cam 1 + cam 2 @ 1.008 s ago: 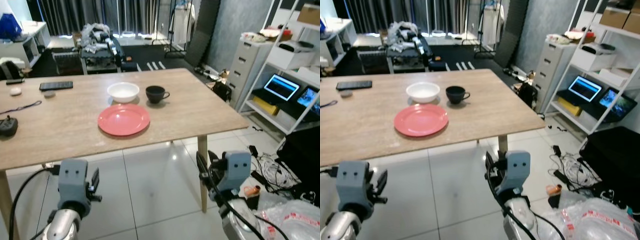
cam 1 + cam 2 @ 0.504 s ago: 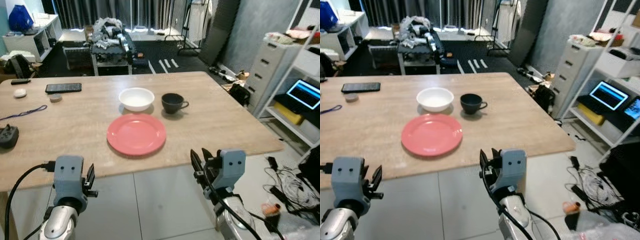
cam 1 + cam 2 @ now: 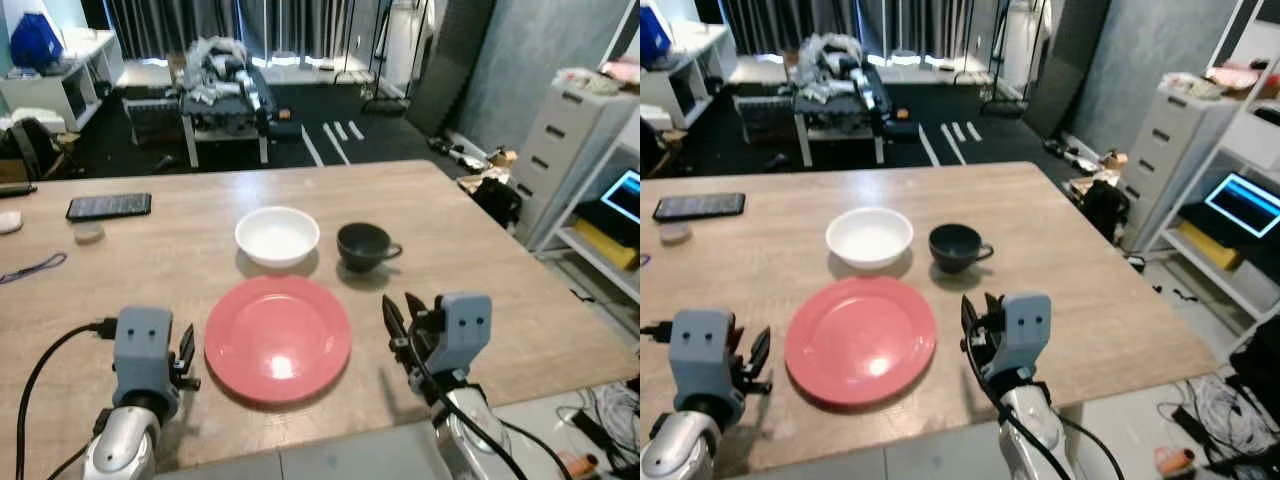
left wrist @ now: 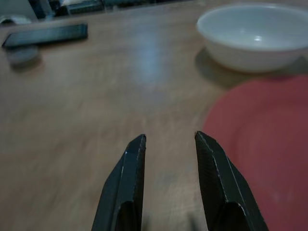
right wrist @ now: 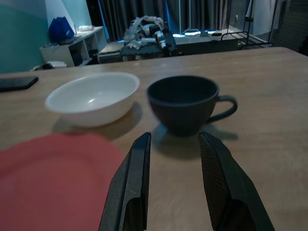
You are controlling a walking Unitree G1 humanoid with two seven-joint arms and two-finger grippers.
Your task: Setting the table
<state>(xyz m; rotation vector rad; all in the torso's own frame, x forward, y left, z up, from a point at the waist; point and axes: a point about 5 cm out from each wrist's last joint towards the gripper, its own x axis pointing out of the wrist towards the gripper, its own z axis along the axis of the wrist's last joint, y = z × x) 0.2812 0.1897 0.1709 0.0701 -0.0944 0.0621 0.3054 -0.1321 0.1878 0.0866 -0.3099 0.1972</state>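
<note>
A red plate [image 3: 278, 338] lies near the front of the wooden table [image 3: 480, 270]. Behind it stand a white bowl [image 3: 277, 237] and, to its right, a black cup [image 3: 366, 246] with its handle pointing right. My left gripper [image 3: 186, 352] hovers open over the table just left of the plate, nothing between its fingers [image 4: 129, 178]. My right gripper [image 3: 401, 312] is open just right of the plate and in front of the cup. In the right wrist view the cup [image 5: 184, 102] and bowl [image 5: 93, 97] sit beyond the open gripper [image 5: 173, 137].
A black phone [image 3: 108, 206], a small grey disc [image 3: 88, 231] and a blue cord [image 3: 30, 267] lie at the table's far left. A cluttered cart [image 3: 225, 80] stands behind the table. A grey drawer cabinet [image 3: 575, 140] stands to the right.
The camera has come closer to the table, so both grippers now hang over its front part beside the plate. The plate, bowl and cup keep their places.
</note>
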